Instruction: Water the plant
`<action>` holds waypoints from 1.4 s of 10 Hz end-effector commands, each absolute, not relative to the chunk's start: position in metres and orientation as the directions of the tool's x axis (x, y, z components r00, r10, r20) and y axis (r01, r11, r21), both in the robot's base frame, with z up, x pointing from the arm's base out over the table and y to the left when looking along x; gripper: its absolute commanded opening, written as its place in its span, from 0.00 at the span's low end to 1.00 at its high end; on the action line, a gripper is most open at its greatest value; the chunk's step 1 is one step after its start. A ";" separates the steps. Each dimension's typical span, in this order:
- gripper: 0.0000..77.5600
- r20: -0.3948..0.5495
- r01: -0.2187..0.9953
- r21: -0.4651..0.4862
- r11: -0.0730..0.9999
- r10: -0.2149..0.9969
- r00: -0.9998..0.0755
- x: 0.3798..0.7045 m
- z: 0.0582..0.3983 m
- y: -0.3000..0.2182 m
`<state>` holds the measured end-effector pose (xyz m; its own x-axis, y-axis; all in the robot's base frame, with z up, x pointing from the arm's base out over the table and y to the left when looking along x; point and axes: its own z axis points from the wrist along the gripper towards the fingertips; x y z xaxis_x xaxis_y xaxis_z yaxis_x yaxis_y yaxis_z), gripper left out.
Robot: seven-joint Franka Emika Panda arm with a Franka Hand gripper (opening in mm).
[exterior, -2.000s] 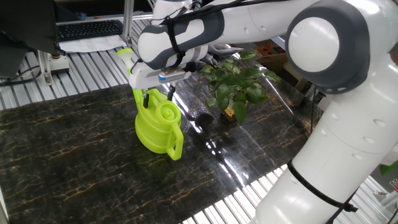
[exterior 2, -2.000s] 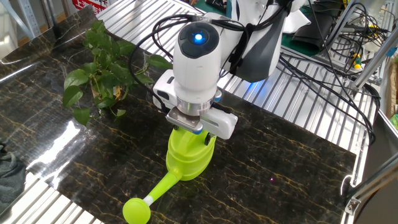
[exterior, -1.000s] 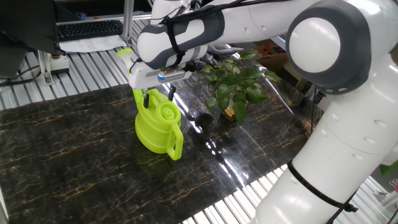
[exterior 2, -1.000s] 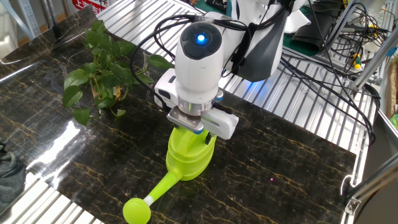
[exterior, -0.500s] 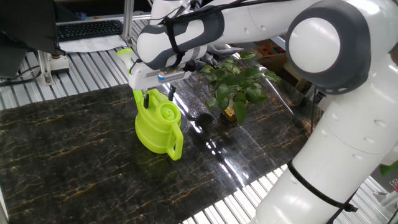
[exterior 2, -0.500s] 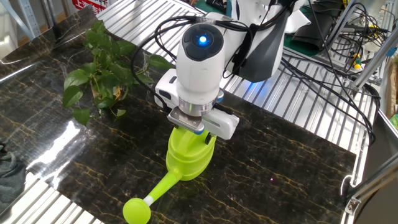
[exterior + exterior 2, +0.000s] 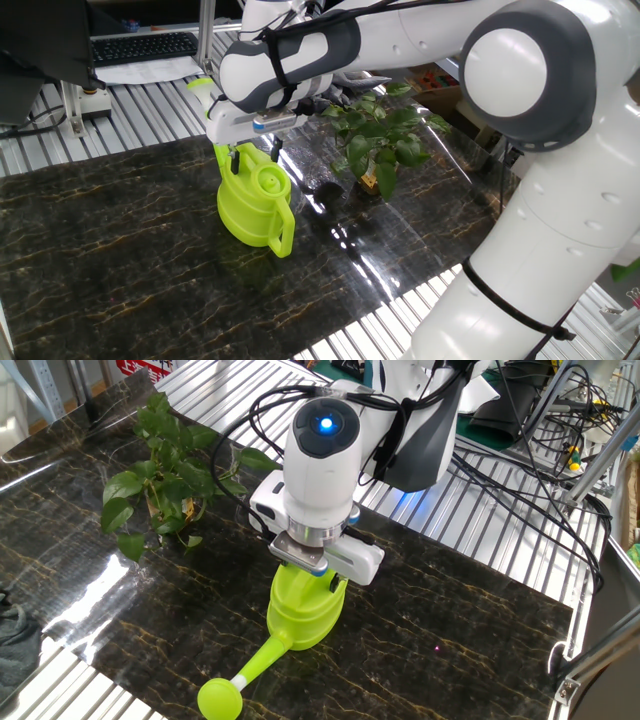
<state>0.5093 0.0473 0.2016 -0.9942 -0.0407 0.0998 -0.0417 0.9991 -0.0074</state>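
Observation:
The plant [image 7: 380,135] stands on the dark marble table [image 7: 120,240], its broad green leaves on thin stems and a yellow-orange tag at its base; it also shows at the far left as the plant [image 7: 160,470]. A lime-green watering can [image 7: 255,205] stands upright on the table, left of the plant. Its spout ends in a round rose head [image 7: 220,698]. My gripper [image 7: 254,154] is pressed down over the top of the can [image 7: 305,610], one dark finger on each side of green plastic. The fingers are open and do not clamp it.
Ribbed metal surfaces border the marble slab. A keyboard [image 7: 140,45] and papers lie at the back. Cables and a green mat [image 7: 500,410] sit behind the arm. A dark cloth [image 7: 12,635] lies at the slab's left edge. The big white arm [image 7: 540,150] spans the right side.
Over the two seconds the wrist has shifted very slightly in the other fixed view. The watering can and the plant have stayed put.

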 end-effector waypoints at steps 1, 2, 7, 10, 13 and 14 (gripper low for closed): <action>1.00 0.117 -0.034 -0.008 0.999 -0.033 -0.993 0.510 0.203 0.047; 1.00 0.116 -0.035 -0.007 0.999 -0.034 -0.993 0.510 0.203 0.047; 1.00 0.107 -0.030 0.000 1.000 -0.030 -0.994 0.511 0.202 0.048; 1.00 0.101 -0.032 -0.001 0.999 -0.031 -0.994 0.511 0.201 0.048; 1.00 0.101 -0.041 0.001 0.999 -0.041 -0.994 0.511 0.202 0.048; 1.00 0.101 -0.043 0.001 0.999 -0.043 -0.994 0.511 0.202 0.048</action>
<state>0.5103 0.0476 0.2003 -0.9937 -0.0411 0.1041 -0.0413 0.9991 0.0004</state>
